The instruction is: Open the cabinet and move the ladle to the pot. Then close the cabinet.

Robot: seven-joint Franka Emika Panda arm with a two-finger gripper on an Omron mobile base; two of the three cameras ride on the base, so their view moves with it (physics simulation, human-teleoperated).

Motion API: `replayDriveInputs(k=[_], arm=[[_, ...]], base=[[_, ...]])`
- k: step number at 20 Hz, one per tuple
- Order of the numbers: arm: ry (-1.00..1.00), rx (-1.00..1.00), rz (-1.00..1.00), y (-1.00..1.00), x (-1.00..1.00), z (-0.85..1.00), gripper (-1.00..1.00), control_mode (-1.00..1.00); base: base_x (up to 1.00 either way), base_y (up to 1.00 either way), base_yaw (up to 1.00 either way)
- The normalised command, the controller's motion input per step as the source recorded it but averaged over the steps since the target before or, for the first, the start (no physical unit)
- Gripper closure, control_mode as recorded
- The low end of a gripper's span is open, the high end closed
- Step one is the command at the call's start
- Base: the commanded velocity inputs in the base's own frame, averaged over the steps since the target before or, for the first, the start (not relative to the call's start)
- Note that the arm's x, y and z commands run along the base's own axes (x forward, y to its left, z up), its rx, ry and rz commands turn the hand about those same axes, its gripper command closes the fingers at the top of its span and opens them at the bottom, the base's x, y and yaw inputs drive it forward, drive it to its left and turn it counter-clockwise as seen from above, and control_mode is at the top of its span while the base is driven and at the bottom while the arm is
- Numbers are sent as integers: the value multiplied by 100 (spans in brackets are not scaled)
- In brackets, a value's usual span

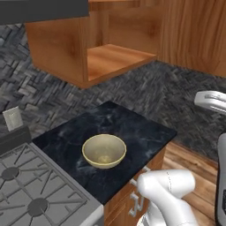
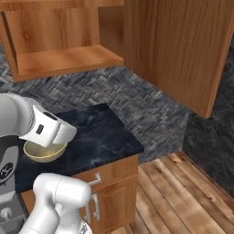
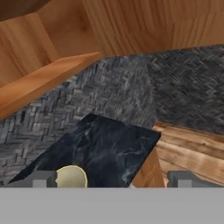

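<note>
No brand, label or readable writing could be made out on anything in the kitchen.

The largest thing was the grey herringbone wall [image 1: 132, 95] behind the counter, and the wooden floor [image 2: 183, 192] to the right of it. On the wall hung the cabinet [image 1: 84, 48], warm brown wood. It was open: its plain inside and its bottom shelf were visible, and nothing could be seen lying on the shelf. Its door [image 2: 183, 50] was swung far out to the right, standing as a large wooden panel over the floor side of the room. A dark grey hood [image 1: 44, 9] sat at the top left, just beside the cabinet.

Below the cabinet was the black marble counter [image 1: 132, 132], with low wooden cabinets [image 2: 112, 183] under it that carried small silver handles. To the left, touching the counter, was a stove [image 1: 31, 190] with grey grates and two burners visible.

On the counter, near its front edge, stood a yellowish bowl [image 1: 104, 151], upright. In the right base view the white arm [image 2: 41, 125] covered part of the bowl.

The gripper [image 3: 111, 179] was held in front of the counter, looking down at it and at the wall. Its two fingertips [image 3: 43, 178] were wide apart and held nothing. The bowl was just beside the one at the left of the hand view.
</note>
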Motion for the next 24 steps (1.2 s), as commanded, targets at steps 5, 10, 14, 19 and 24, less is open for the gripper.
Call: replayDriveInputs(k=[5,10,14,19,24], arm=[[0,0,0,0,0,0,-100,100],[0,0,0,0,0,0,-100,100],[0,0,0,0,0,0,-100,100],[0,0,0,0,0,0,-100,100],[0,0,0,0,0,0,-100,100]], base=[[94,13,-14],[60,-48,0],[54,-84,1],[26,-47,-5],[0,26,-14]])
